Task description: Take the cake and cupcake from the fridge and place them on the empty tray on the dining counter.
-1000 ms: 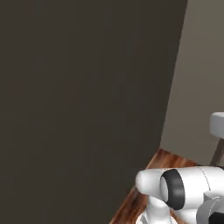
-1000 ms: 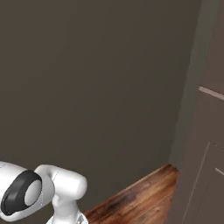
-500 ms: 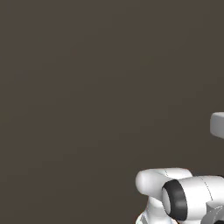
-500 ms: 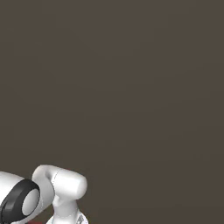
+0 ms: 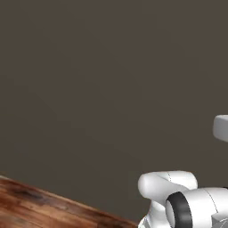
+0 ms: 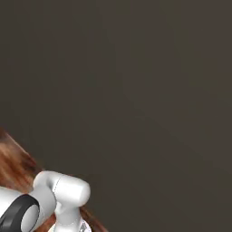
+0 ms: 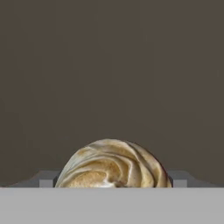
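Dark grey wall [image 5: 89, 80] faces both base views, with wood floor [image 5: 40, 207] at its foot. Between the fingertips of the hand [image 7: 114, 184], the cupcake [image 7: 113, 164] sits gripped, its swirled tan top bulging up at the hand view's bottom.

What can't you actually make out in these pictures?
- Cupcake: in the hand view just its swirled tan top rises at the bottom edge; the base is cut off.
- Gripper: its fingers flank the cupcake, apparently gripping it; contact sits below the edge.
- Base views: a dark wall and a strip of wooden floor.
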You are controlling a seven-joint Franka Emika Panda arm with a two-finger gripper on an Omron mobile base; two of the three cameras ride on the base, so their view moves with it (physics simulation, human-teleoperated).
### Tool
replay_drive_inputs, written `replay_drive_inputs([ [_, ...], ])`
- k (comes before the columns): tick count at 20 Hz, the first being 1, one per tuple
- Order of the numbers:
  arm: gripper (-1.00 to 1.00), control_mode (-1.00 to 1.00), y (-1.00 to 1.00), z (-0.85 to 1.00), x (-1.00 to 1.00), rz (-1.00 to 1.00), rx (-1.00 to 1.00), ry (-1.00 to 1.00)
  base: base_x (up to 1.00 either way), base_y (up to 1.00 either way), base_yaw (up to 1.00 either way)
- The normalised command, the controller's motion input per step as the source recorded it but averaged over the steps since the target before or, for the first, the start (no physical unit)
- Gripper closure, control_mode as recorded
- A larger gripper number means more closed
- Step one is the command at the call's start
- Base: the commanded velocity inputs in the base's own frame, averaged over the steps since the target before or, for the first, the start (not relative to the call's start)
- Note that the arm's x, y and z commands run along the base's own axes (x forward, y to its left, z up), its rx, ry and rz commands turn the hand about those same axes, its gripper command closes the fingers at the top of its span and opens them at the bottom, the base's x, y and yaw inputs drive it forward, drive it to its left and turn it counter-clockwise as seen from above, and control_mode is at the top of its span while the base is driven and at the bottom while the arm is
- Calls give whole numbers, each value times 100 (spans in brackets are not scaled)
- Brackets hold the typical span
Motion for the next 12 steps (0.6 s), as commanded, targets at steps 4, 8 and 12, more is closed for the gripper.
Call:
replay_drive_inputs([
  [4,100,100,0,0,0,0,0,0,0,0,100],
  [8,100,100,0,0,0,0,0,0,0,0,100],
  [12,100,100,0,0,0,0,0,0,0,0,100],
])
